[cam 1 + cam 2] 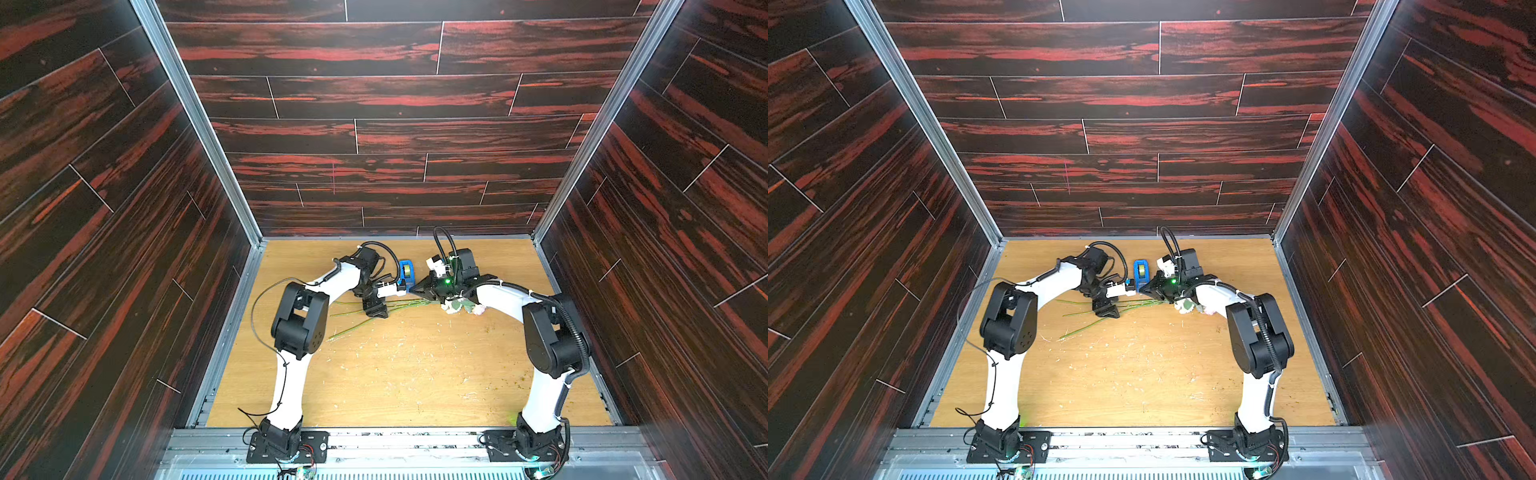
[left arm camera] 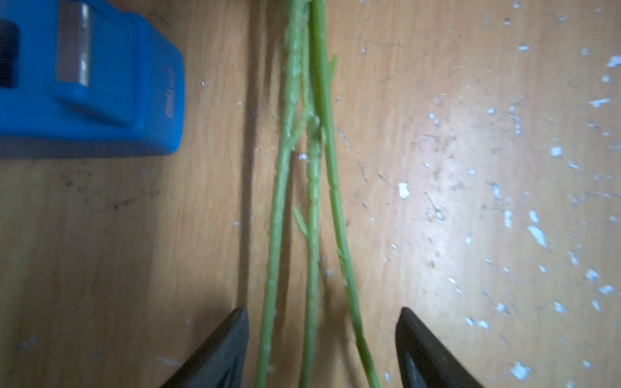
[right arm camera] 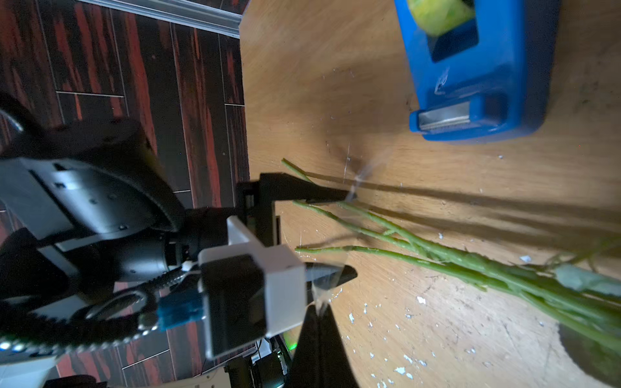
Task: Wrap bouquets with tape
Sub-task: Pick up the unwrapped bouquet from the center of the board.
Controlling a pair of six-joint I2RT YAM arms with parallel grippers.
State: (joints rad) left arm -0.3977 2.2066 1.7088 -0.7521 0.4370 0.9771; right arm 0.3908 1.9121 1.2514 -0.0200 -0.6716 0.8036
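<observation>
My L gripper [image 2: 322,314] is open, astride the bouquet stems [image 2: 312,201] on the table. They run lengthwise btwn my fingers, blooms [image 1: 457,306] toward R gripper [image 3: 318,319], which is clamped shut. Blue tape dispenser [image 2: 100,84] sits just beside.

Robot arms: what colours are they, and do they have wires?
The left arm and right arm are white tubes with black joints. A black cable loops beside the left; a ribbed black hose runs along the right. The left pincer and right pincer are black and pointed. A green light glows by the right wrist.
</observation>
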